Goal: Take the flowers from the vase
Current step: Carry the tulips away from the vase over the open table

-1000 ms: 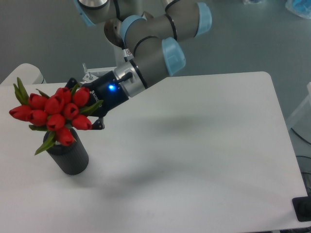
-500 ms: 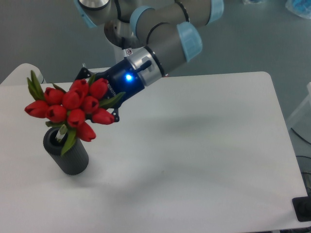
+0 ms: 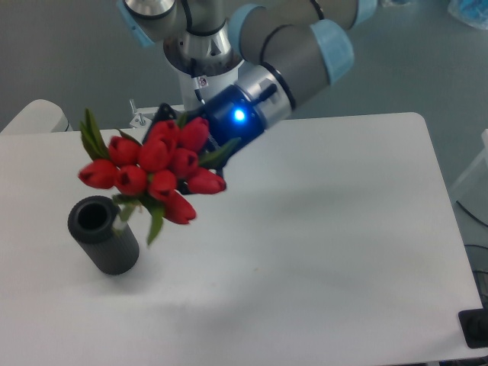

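The flowers [image 3: 152, 171] are a tight bunch of red tulip buds with green leaves, held in the air up and to the right of the vase. The vase [image 3: 103, 235] is a short dark ribbed cylinder standing upright on the white table, its round mouth open and empty. My gripper [image 3: 200, 156] is dark with a blue light and sits right behind the bunch. Its fingers are mostly hidden by the buds and leaves, and it is shut on the flowers. A stem end [image 3: 120, 226] hangs just beside the vase's rim.
The white table [image 3: 320, 244] has a rounded far right corner and edges on the right and front. A small metal fitting [image 3: 137, 116] stands at the table's back edge by the arm's base. A dark object [image 3: 474, 328] sits at the lower right corner.
The gripper has lifted the bunch up and to the right. The stems have come out of the vase, whose mouth now shows empty. The vase has not moved.
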`<state>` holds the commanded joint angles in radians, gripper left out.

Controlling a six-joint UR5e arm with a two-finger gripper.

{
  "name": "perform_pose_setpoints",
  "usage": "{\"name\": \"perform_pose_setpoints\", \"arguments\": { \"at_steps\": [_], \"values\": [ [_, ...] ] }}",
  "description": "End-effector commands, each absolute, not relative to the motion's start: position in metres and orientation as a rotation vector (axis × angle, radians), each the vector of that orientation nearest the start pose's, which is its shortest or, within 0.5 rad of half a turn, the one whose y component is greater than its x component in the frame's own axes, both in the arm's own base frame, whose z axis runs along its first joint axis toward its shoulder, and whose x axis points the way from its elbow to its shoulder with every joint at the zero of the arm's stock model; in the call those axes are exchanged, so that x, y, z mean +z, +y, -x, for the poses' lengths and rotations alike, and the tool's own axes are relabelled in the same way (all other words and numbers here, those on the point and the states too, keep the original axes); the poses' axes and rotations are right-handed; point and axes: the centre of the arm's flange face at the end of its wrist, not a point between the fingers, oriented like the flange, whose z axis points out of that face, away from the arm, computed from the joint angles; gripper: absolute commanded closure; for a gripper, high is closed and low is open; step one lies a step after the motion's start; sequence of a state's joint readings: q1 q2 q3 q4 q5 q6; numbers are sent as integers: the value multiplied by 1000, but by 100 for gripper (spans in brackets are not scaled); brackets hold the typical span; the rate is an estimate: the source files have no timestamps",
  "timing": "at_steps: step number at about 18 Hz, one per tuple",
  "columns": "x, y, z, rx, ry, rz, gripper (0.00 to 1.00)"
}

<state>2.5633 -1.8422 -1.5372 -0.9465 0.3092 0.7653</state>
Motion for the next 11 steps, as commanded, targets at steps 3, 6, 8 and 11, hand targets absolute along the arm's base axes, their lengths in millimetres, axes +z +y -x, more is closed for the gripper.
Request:
{"name": "perform_pose_setpoints", "arguments": {
  "at_steps": [3, 6, 8, 11],
  "values": [
    [474, 515, 390, -434, 71, 2043, 86],
    [465, 513, 393, -373, 87, 2098, 86],
    [459, 508, 399, -328, 87, 2143, 86],
    [443, 502, 405, -249, 46, 2277, 90]
  ]
}}
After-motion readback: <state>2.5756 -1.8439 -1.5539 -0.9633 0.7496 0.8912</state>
